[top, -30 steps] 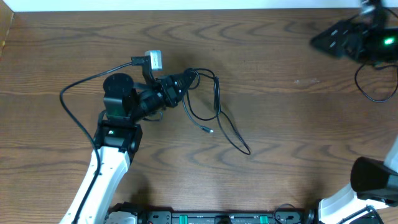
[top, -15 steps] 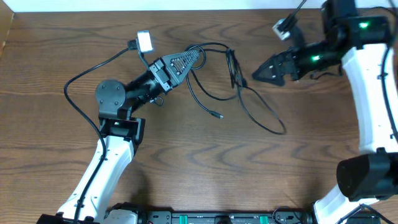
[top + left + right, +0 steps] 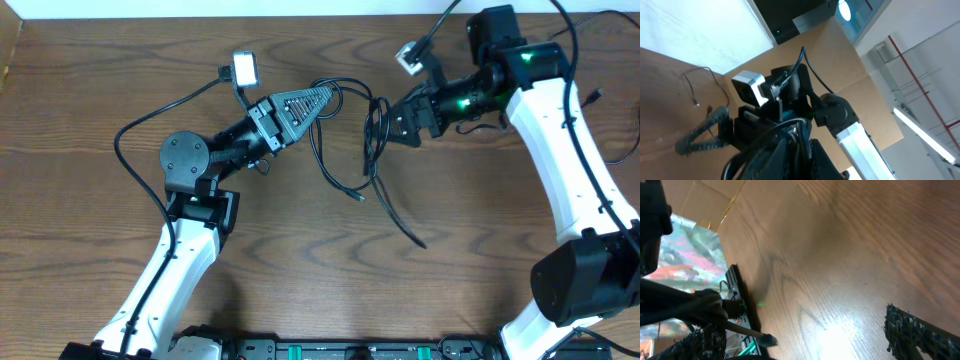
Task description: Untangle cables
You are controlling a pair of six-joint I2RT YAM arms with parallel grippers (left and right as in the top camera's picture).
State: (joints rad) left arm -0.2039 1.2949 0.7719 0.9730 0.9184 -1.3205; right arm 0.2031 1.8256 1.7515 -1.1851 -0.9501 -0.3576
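A bundle of thin black cables (image 3: 371, 150) loops across the middle of the wooden table (image 3: 480, 230). One small plug end (image 3: 359, 196) hangs above the wood, and a loose tail (image 3: 405, 228) trails toward the front right. My left gripper (image 3: 325, 95) is shut on the cables' upper loops; in the left wrist view the black strands (image 3: 790, 131) run up from between its closed jaws (image 3: 801, 150). My right gripper (image 3: 388, 120) stands open right beside the bundle. In the right wrist view its fingers (image 3: 920, 335) are wide apart, and a cable with a plug end (image 3: 766, 340) passes near the left one.
The left arm's thicker black cable (image 3: 130, 140) arcs over the table at the left. A dark equipment rail (image 3: 350, 350) runs along the front edge. The table's far edge meets a white wall (image 3: 300, 8) at the top.
My right arm has swung in from the far right to the cable bundle, jaws open throughout. The left gripper has moved up and right with the cables, dragging their loops and tail along.
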